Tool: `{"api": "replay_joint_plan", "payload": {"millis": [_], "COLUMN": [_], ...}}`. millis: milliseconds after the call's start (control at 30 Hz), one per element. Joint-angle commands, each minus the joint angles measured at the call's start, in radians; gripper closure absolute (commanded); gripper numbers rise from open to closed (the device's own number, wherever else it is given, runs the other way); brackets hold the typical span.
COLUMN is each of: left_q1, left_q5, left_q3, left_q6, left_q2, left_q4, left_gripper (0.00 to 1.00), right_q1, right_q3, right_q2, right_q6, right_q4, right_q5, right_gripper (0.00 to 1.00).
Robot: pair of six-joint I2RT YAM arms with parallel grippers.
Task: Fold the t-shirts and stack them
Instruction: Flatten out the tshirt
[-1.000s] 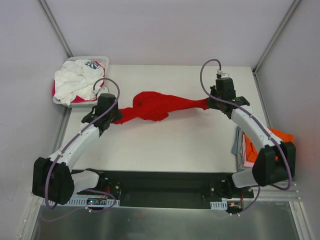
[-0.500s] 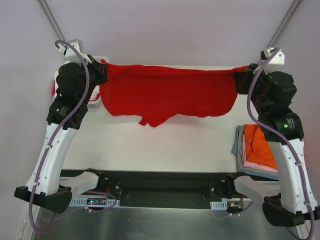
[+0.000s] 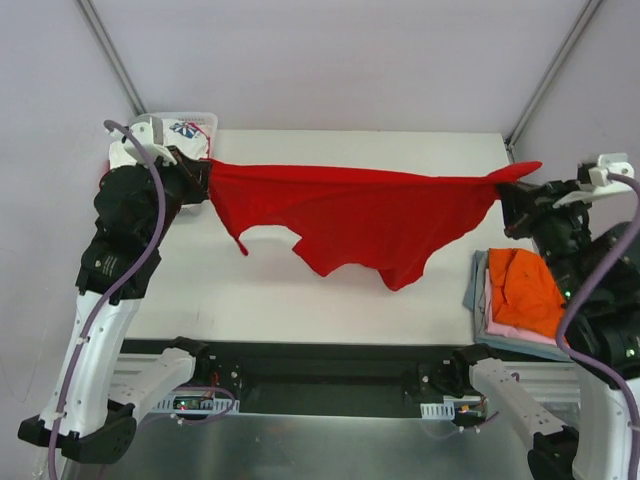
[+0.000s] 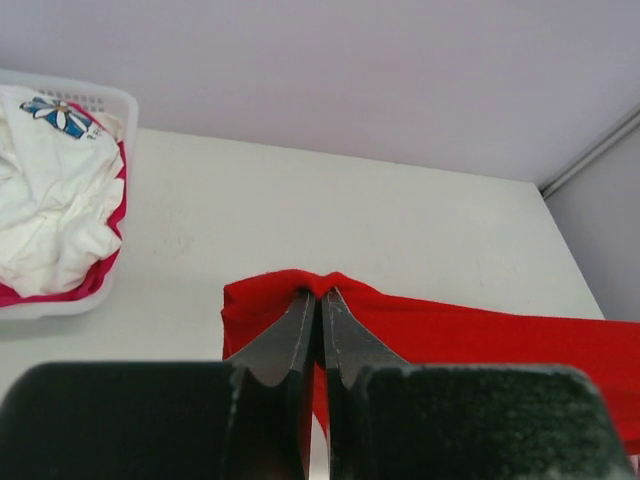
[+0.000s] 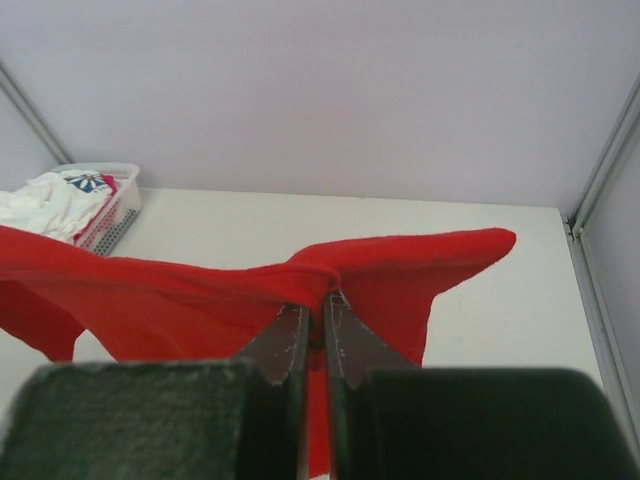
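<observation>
A plain red t-shirt (image 3: pixel 360 215) hangs stretched in the air between both arms, its lower edge drooping over the table. My left gripper (image 3: pixel 203 172) is shut on its left end (image 4: pixel 322 287), and my right gripper (image 3: pixel 503 190) is shut on its right end (image 5: pixel 322 283). A white printed t-shirt (image 3: pixel 150 140) over a magenta one fills the white basket (image 4: pixel 118 100) at the far left. An orange t-shirt (image 3: pixel 525 290) tops a stack with pink and blue-grey ones at the right edge.
The white table (image 3: pixel 300 290) lies below the hanging shirt. Metal frame posts (image 3: pixel 545 75) stand at the back corners. Grey walls close in on both sides.
Both arms have raised and spread the red shirt from a bunched strip on the table into a wide hanging sheet. In the last half second they have drawn it nearer and further apart.
</observation>
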Motion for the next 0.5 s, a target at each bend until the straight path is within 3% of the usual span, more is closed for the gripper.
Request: {"api": "replay_joint_plan", "payload": {"millis": [0, 200, 333, 467], "left_q1": [0.025, 0.027, 0.025, 0.027], "left_q5": [-0.037, 0.102, 0.074, 0.023], "left_q3": [0.054, 0.123, 0.132, 0.154], "left_q6": [0.064, 0.024, 0.012, 0.001], "left_q2": [-0.084, -0.162, -0.171, -0.055], "left_q4": [0.007, 0.01, 0.013, 0.044], "left_gripper": [1.0, 1.0, 1.0, 1.0], "right_q1": [-0.023, -0.024, -0.023, -0.023], "right_q3": [0.124, 0.21, 0.207, 0.203], "right_q2": [-0.058, -0.089, -0.086, 0.007], "right_q6": [-0.038, -0.046, -0.049, -0.038], "right_q4": [0.052, 0.068, 0.127, 0.183], "right_q5": [-0.004, -0.039, -0.039, -0.062], "right_gripper": [0.99, 0.97, 0.93, 0.92]}}
